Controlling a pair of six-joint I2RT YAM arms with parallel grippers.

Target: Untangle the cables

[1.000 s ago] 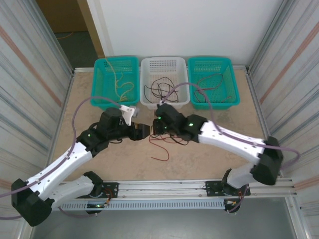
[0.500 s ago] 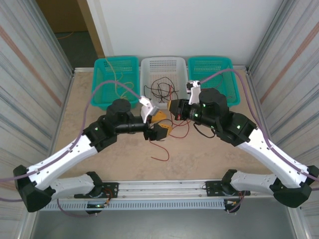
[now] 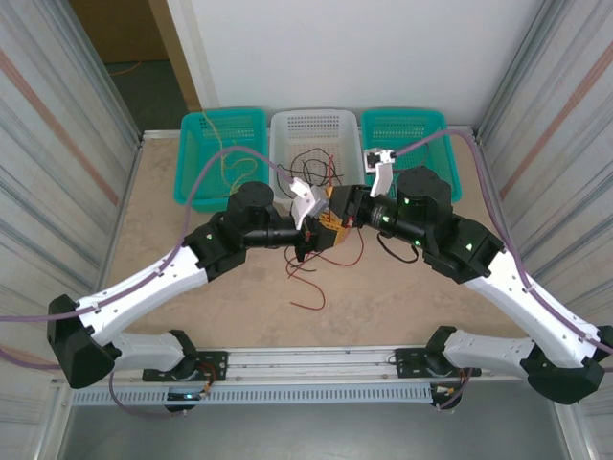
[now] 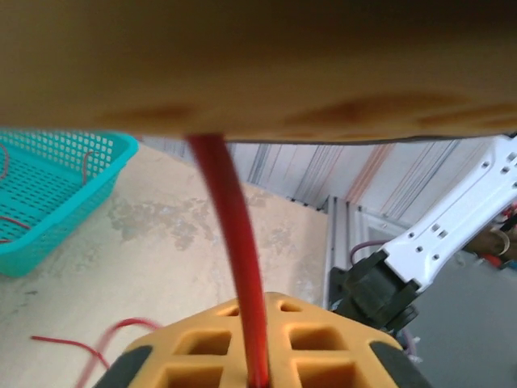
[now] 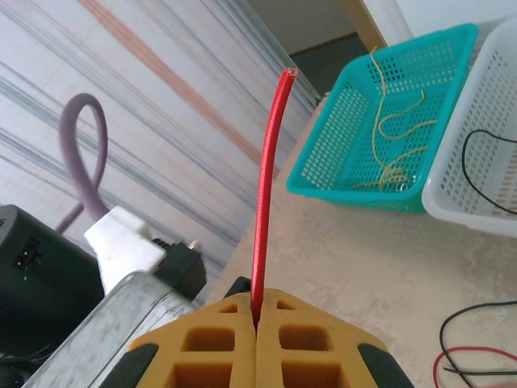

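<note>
Nearest, below centre of the top view: red loops [image 3: 308, 284] lying slack on the bare tabletop [image 3: 383, 297]. Just beyond, at mid-frame, left tool [image 3: 311, 240] and right tool [image 3: 333, 218] nose to nose. Left tool clenched on a red cable [image 4: 234, 242], the strand rising from the pad seam at the bottom of the left wrist view toward a blurred orange mass across the top. Right tool also clamped on red cable, cut end pointing to upper centre of the right wrist view; same strand or not, impossible to tell. Farthest, along the top of the top view: pale yellow cable [image 3: 230, 158] in the left teal basket [image 3: 222, 112], black cables [image 3: 306, 171] in the white basket [image 3: 314, 113], right teal basket [image 3: 402, 112] beside it.
</note>
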